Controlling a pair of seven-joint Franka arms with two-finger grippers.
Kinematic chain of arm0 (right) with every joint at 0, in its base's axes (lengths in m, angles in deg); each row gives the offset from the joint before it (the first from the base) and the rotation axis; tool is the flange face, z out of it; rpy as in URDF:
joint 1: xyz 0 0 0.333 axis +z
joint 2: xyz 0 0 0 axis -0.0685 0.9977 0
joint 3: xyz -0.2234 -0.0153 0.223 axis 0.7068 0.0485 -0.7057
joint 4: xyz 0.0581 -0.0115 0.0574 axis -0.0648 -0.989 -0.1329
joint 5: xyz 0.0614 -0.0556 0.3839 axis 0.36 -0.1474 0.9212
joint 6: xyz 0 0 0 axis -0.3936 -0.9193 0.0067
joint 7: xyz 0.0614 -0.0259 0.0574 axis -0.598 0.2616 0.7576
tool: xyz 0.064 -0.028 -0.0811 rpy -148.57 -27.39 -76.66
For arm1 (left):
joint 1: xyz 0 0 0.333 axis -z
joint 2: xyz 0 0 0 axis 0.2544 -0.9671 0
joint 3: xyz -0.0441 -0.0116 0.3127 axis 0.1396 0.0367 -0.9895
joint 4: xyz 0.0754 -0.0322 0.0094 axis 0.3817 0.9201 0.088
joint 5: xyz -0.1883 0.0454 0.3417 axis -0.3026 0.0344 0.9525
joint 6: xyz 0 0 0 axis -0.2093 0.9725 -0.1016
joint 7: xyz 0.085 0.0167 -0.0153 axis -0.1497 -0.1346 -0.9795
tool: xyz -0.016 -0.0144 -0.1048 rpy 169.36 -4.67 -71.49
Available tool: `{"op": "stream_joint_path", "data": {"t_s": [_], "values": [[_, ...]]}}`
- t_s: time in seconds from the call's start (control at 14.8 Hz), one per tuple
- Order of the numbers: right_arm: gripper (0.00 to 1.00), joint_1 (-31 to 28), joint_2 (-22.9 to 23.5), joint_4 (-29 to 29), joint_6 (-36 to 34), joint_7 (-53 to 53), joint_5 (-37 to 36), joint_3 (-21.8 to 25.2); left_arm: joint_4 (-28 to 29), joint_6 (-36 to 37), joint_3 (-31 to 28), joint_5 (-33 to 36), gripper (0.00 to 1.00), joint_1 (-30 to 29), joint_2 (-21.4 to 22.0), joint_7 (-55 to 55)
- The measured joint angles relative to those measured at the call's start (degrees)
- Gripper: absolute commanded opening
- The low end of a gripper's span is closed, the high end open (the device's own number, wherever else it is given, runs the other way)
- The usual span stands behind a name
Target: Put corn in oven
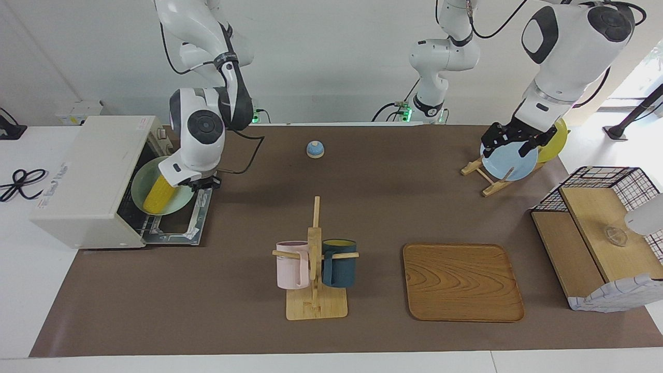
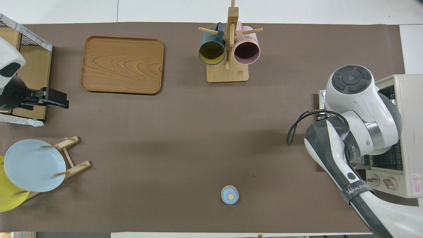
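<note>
1. The oven [image 1: 83,181] sits at the right arm's end of the worktop [image 1: 331,336], its glass door [image 1: 178,220] dropped flat, so the mouth is open to receive things.
2. The corn [image 1: 157,195] lies on a pale green plate [image 1: 142,184], and plate and corn sit tilted at the oven's mouth over the lowered door, partly inside. I judge the plate serves as a carrier, so the cob can slide in without rolling.
3. The right claw [image 1: 202,182] is at the plate's edge over the open door. The arm's wrist hides its tips, so I cannot tell whether it pinches the plate or has let go. In the overhead view the arm covers the corn and all but a sliver of the plate.
4. The left claw [image 1: 510,142] hangs in the air near the blue plate [image 1: 510,163] on the wooden plate stand [image 1: 484,181], at the left arm's end; it waits, out of the way. It is spread open.
5. The task looks close to done: the corn is at the threshold, and the plate seems to need pushing deeper onto the rack.
6. Untouched and well apart from the oven: a mug rack [image 1: 314,259] with pink and dark mugs, a wooden tray [image 1: 462,282], and a small blue knobbed lid [image 1: 315,149].
</note>
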Motion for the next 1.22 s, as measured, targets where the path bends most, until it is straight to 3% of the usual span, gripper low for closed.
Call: {"op": "stream_joint_path", "data": {"t_s": [0.27, 0.54, 0.95, 1.08, 1.22], "values": [[0.00, -2.95, -0.95, -1.88, 1.28, 2.82, 0.00, -0.01, -0.04, -0.04, -0.09, 0.00, 1.00, -0.52, 0.55, 0.00], [0.00, -5.99, -2.68, -6.59, 7.66, 6.14, -0.06, -0.03, -0.03, -0.04, -0.08, 0.00, 1.00, -0.53, 0.57, 0.00], [0.00, -8.33, -3.70, -7.74, 8.33, 10.73, -0.07, -0.06, -0.03, -0.05, -0.08, 0.00, 1.00, -0.53, 0.57, 0.00], [0.19, -8.51, -3.71, -7.75, 8.36, 10.89, -0.07, -0.06, -0.03, -0.05, -0.08, 0.00, 1.00, -0.53, 0.57, 0.00], [0.26, -8.51, -3.70, -8.02, 8.37, 10.89, -0.04, -0.14, -0.03, -0.05, -0.08, 0.00, 1.00, -0.53, 0.57, 0.00]]}}
